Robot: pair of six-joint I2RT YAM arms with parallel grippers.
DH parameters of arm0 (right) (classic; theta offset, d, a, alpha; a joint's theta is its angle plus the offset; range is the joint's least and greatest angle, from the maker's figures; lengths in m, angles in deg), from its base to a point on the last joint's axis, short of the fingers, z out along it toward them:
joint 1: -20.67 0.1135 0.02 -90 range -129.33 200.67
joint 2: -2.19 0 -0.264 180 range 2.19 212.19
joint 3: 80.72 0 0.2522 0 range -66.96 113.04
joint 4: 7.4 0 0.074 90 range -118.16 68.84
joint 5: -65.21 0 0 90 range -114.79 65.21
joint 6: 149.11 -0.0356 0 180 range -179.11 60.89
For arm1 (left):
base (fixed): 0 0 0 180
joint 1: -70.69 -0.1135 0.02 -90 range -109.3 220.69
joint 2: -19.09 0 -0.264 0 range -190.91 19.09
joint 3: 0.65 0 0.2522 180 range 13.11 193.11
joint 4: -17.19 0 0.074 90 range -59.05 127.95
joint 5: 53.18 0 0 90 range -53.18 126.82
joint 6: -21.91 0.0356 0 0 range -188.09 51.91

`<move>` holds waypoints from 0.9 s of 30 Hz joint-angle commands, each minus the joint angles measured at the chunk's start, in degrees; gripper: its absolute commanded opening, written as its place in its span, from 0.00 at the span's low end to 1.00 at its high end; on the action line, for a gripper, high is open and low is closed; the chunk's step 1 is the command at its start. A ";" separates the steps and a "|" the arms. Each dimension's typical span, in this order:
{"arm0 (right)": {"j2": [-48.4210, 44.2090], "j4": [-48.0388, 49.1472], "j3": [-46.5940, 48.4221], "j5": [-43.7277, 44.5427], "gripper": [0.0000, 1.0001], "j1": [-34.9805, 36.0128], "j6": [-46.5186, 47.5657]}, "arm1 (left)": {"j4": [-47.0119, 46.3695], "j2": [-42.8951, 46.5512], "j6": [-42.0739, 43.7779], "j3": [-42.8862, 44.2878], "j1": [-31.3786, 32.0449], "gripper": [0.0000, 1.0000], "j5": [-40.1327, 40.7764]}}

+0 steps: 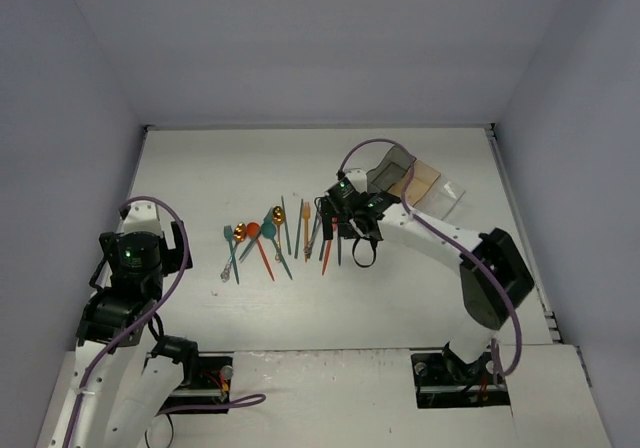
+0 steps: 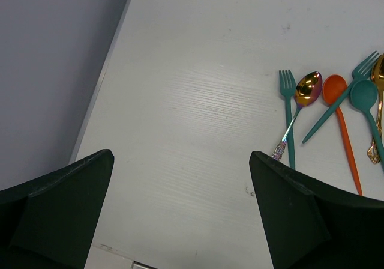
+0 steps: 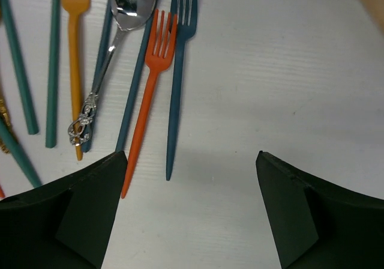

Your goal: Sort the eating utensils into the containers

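Utensils lie in a loose row across the middle of a white table, most with their long axes running roughly from the near edge toward the far wall. Three open bins stand side by side at the far right: dark grey, orange-tan, then clear. Whether anything lies inside them is too small to tell.

Right gripper hovers over the right end of the row, fingers spread wide and holding nothing. In its wrist view a dark teal fork lies straight ahead. Its handle tip reaches just into the gap between the fingers, closer to the finger on the left of that view. An orange fork lies just beside it on that same side, the two heads seeming to touch, and a silver spoon lies further over. Both forks point their tines away from the gripper, so the fingers would close across the handles, not along them. The likely next move is a short reach forward and down onto the teal fork, though the orange fork could be caught along with it.

Left gripper is spread and empty too, over bare table, with the row's left end off to its right. The right arm is much nearer to both the forks and the bins.
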 commanded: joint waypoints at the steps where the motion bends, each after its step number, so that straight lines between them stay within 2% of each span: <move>1: 5.17 1.67 3.79 2.74 0.83 0.77 -7.60 | -6.64 -0.68 -0.75 0.12 0.23 0.95 -0.34; 15: 14.53 7.12 3.51 4.80 0.57 0.94 -8.83 | -8.04 0.67 -1.17 -1.54 0.58 0.95 -1.56; 27: 16.58 8.65 2.90 6.61 0.43 -0.25 -8.87 | -8.48 0.35 -1.00 -1.54 1.27 0.95 -1.84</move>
